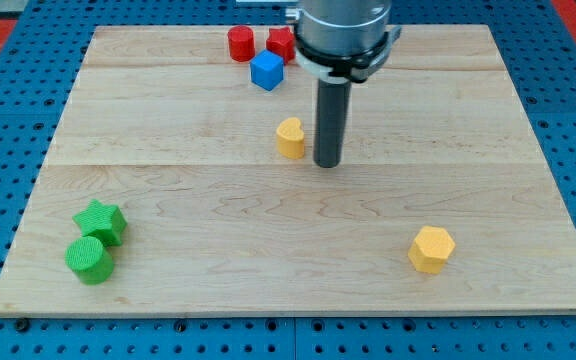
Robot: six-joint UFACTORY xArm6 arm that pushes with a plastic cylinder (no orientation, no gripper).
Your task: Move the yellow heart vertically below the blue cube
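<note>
Landmark: blue cube (266,71), near board's (168,100) top edge. Yellow heart (290,138) sits toward view's bottom from cube, slightly to view's right, well apart from it. My tip (327,163) stands just right of heart, small gap, not touching. No claw on this rig: plain rod, nothing held. Judgement: task nearly done; heart roughly below cube, small leftward nudge left to align. Red blocks (240,43) right by cube, uninvolved.

Second red block (282,42) just left of arm.
</note>
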